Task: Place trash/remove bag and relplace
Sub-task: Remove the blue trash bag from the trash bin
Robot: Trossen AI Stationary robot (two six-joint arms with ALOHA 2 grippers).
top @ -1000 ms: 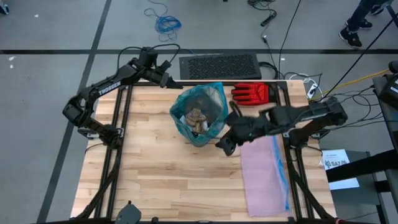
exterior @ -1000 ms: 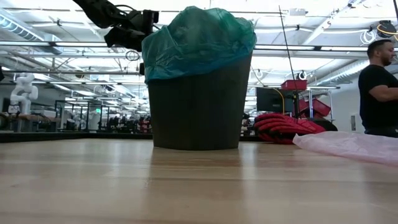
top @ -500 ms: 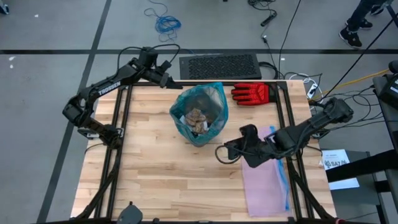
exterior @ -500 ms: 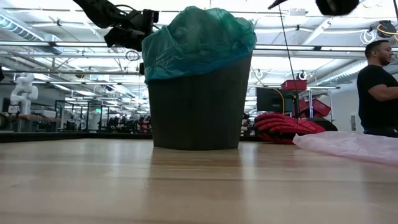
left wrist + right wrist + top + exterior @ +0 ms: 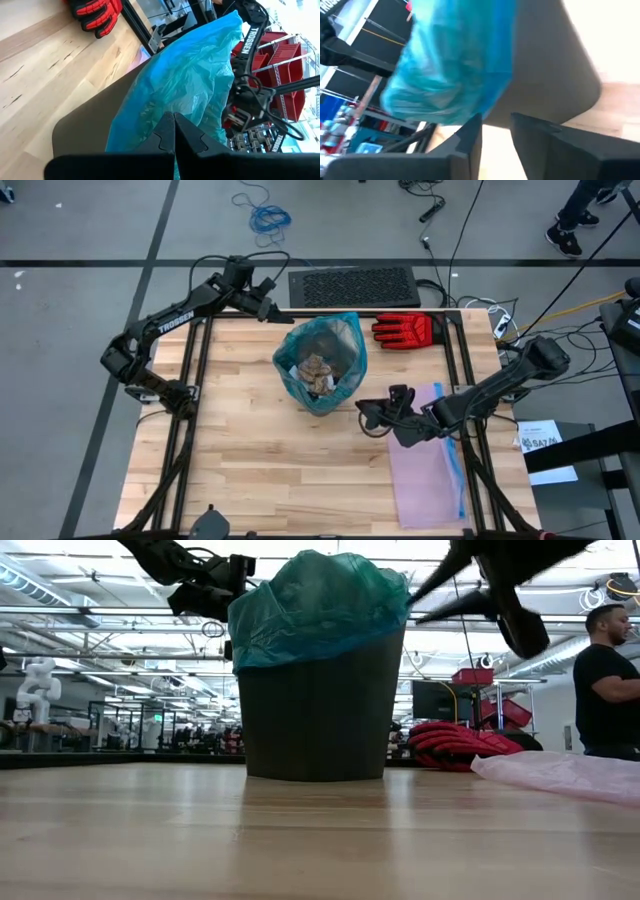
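Here the right gripper (image 5: 366, 415), fingers parted and empty, hovers just beside the bin (image 5: 320, 705) so the bag (image 5: 322, 360) of trash (image 5: 318, 370) lies directly ahead of them, while the left gripper (image 5: 275, 313) waits shut behind it.

A dark bin (image 5: 320, 710) lined with the bag (image 5: 320, 605) stands on the table (image 5: 300, 840); the right gripper (image 5: 490, 600) hangs beside its rim, jaws parted.

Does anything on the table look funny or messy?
A red glove lies at the table's far edge, unlike the trash inside the bag. The pink bag lies flat, just inside the table's right rail. Nothing looks spilled.
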